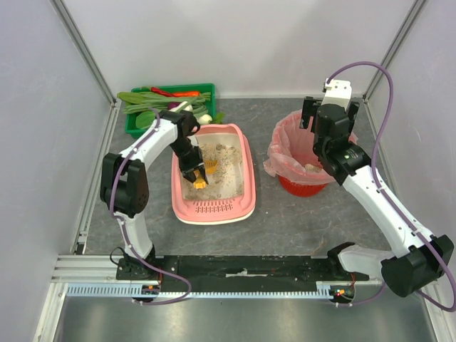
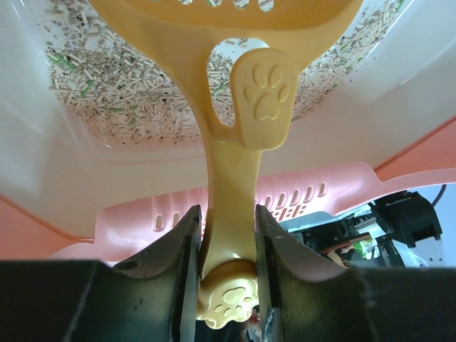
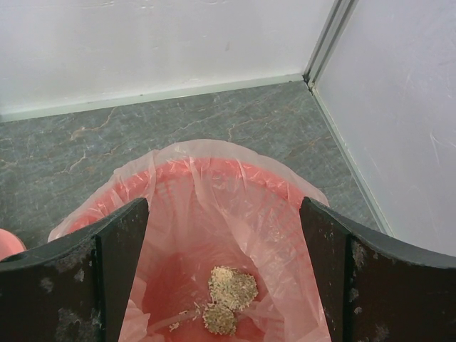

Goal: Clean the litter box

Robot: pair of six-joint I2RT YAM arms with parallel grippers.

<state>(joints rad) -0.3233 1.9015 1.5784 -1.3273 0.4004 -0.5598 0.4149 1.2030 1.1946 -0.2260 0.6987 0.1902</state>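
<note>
From above, the litter box (image 1: 214, 208) lies on the surface (image 1: 285, 228) left of centre. Its slotted ledge is at the near end, and grey-beige litter (image 1: 224, 160) fills the far part. The left end effector (image 1: 194, 171) reaches down into it, clamped on a yellow scoop (image 1: 201, 179) whose head sits low over the litter in the tray's left half, a sensible attitude for digging under waste. To the right, well apart from the tray, stands a red bin (image 1: 303, 187) lined with a pink bag (image 1: 283, 139). The right end effector (image 1: 330, 114) hangs above its far rim. A green crate (image 1: 137, 127) of vegetables sits near the tray's far left corner and seems to play no part.

The left wrist view shows the grip. Both fingers (image 2: 178, 263) press the narrow scoop handle from either side, just ahead of its paw-print knob, which should keep the scoop from twisting. The slotted head points away over the litter, and the pink ledge runs across beneath.

The right wrist view looks straight into the bag. The fingers (image 3: 107, 271) stand wide apart, holding nothing, one at each side of the opening. Two pale clumps (image 3: 229, 296) lie at the bottom. I judge this arm is placed by the bin to steady the bag when the scoop comes over, and that the sifting step is in hand.
</note>
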